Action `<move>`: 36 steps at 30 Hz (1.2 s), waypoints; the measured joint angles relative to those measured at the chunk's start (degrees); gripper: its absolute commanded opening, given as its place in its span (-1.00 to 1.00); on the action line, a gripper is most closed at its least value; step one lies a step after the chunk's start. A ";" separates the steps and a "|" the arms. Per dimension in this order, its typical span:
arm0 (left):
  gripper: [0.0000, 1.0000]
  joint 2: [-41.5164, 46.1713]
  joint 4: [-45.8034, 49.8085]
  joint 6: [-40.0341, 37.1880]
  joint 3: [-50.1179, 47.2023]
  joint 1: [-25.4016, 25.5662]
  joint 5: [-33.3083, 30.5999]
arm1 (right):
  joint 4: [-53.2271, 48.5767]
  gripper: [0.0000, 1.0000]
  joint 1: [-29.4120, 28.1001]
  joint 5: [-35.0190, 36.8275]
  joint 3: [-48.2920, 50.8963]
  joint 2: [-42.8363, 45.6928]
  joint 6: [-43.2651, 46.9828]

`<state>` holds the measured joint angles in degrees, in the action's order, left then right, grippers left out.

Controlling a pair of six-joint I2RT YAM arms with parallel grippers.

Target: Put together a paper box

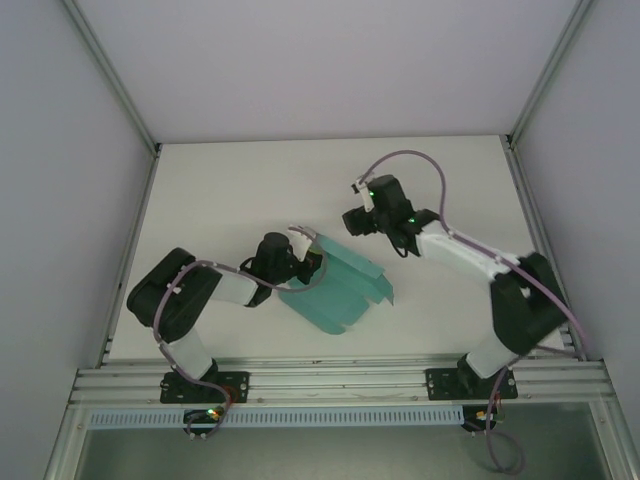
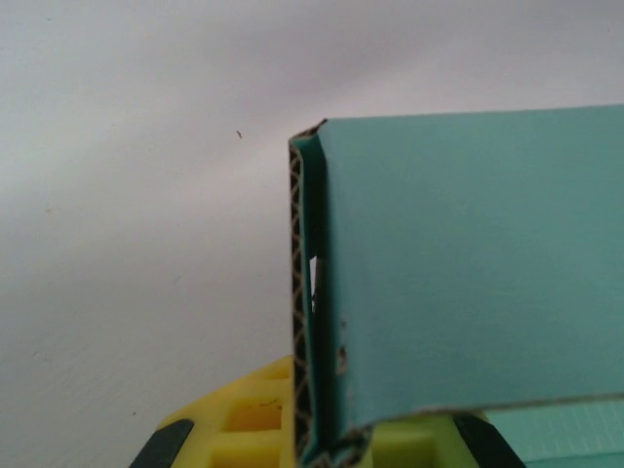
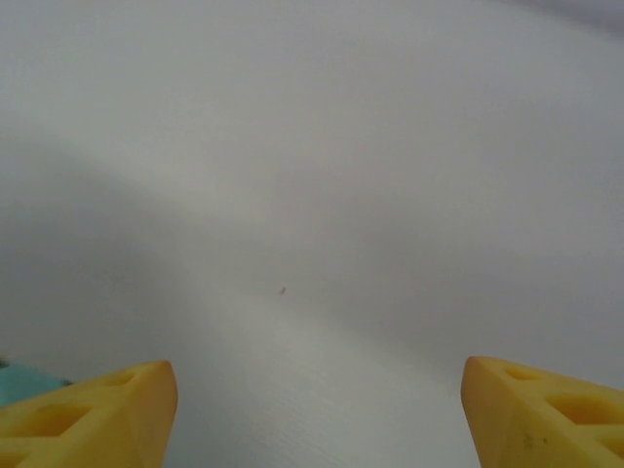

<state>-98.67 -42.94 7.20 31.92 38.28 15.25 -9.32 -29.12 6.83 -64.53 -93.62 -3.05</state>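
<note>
The paper box (image 1: pixel 340 288) is a teal card sheet, partly folded, lying in the middle of the white table with flaps turned up along its far and right edges. My left gripper (image 1: pixel 308 264) is shut on its left edge. In the left wrist view a doubled-over teal flap (image 2: pixel 468 263) with a corrugated edge stands pinched in that gripper (image 2: pixel 327 434) between yellow fingers (image 2: pixel 239 419). My right gripper (image 1: pixel 349 224) hovers just beyond the sheet's far edge, open. In the right wrist view it (image 3: pixel 317 414) has only bare table between its yellow fingertips (image 3: pixel 97 414), with a teal corner (image 3: pixel 24 382) at the lower left.
White table (image 1: pixel 230 190) enclosed by grey walls on the left, far and right sides. An aluminium rail (image 1: pixel 340 380) carrying both arm bases runs along the near edge.
</note>
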 measured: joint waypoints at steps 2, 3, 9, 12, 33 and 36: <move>-1.00 -0.20 -0.04 0.00 0.15 0.07 0.00 | -3.30 0.52 0.00 -0.61 -2.45 -4.63 -0.98; -1.00 -0.24 -0.15 0.00 0.15 0.13 -0.02 | -4.63 0.51 0.00 -1.33 -3.19 -6.43 -1.53; -1.00 -1.09 -0.81 0.00 0.72 0.44 0.04 | -7.23 0.46 0.07 -11.32 -3.98 -13.00 -1.51; -0.98 -1.51 0.11 -0.31 1.73 0.66 0.07 | -6.54 0.46 0.28 -15.19 -3.93 -13.53 -0.13; -1.00 -3.61 0.44 -0.74 4.07 0.57 0.11 | -3.54 0.42 1.49 -20.96 -3.89 -15.04 3.52; -1.00 -3.58 0.15 -0.81 4.07 1.49 -3.48 | -2.51 0.42 1.51 -20.15 -3.63 -15.04 3.28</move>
<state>-102.26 -42.78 6.39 35.99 39.77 11.77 -11.84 -27.62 -13.32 -68.16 -108.66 0.23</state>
